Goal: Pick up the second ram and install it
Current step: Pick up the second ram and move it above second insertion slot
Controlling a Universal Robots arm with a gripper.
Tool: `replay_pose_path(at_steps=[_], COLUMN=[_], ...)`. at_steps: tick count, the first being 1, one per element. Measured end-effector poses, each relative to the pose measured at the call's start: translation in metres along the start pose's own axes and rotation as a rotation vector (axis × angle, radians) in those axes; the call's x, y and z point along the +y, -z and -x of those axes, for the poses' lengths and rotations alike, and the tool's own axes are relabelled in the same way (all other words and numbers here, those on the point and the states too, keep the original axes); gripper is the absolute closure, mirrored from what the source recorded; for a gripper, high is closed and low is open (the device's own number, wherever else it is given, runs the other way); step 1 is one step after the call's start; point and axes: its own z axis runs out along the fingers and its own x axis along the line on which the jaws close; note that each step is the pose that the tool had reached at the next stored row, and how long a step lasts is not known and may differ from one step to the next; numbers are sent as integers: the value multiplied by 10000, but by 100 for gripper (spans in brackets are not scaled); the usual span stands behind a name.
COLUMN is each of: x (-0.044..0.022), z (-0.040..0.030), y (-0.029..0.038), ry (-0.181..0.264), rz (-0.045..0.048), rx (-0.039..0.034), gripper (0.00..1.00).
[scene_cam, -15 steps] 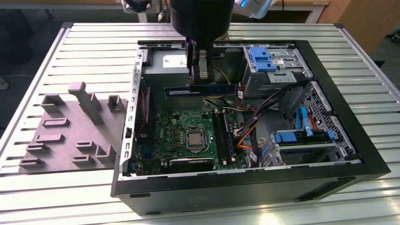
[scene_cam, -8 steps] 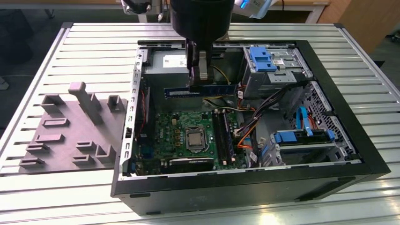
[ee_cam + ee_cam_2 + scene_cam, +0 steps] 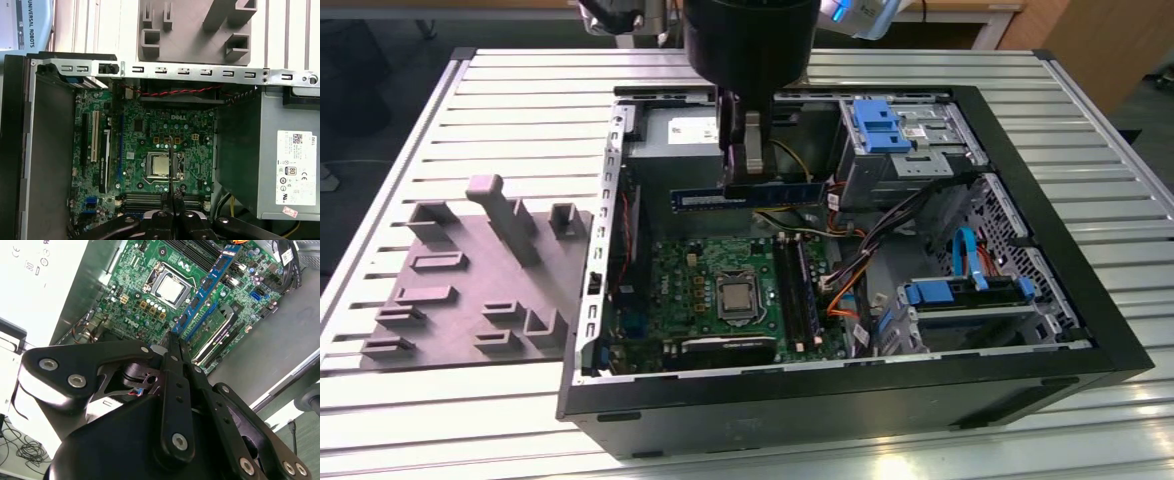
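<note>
In the exterior view my gripper (image 3: 747, 180) hangs over the open computer case (image 3: 1067, 310), shut on the second ram (image 3: 787, 192). The stick lies level, above the power supply end of the motherboard (image 3: 707, 290). In the second wrist view the ram (image 3: 207, 282) reaches out from the fingertips (image 3: 176, 347) as a long blue-edged strip with black chips, over the board. The long black memory slots (image 3: 794, 285) run beside the processor socket (image 3: 738, 296), lower than the stick and nearer the case front. In the first wrist view the gripper (image 3: 172, 200) sits above the slots (image 3: 145, 200).
A grey fixture block (image 3: 480, 280) with upright posts stands on the slatted table at the exterior view's left, and also appears in the first wrist view (image 3: 200, 25). The case holds a power supply (image 3: 285, 170), blue drive brackets (image 3: 881, 125) and loose cables (image 3: 854, 270).
</note>
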Motion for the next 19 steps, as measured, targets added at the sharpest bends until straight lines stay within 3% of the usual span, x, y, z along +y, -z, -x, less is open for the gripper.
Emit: replay_pose_path(at_steps=[19], x=[-2], z=[-2], y=[-79], ry=[0], rz=[0], rx=[1], gripper=[88])
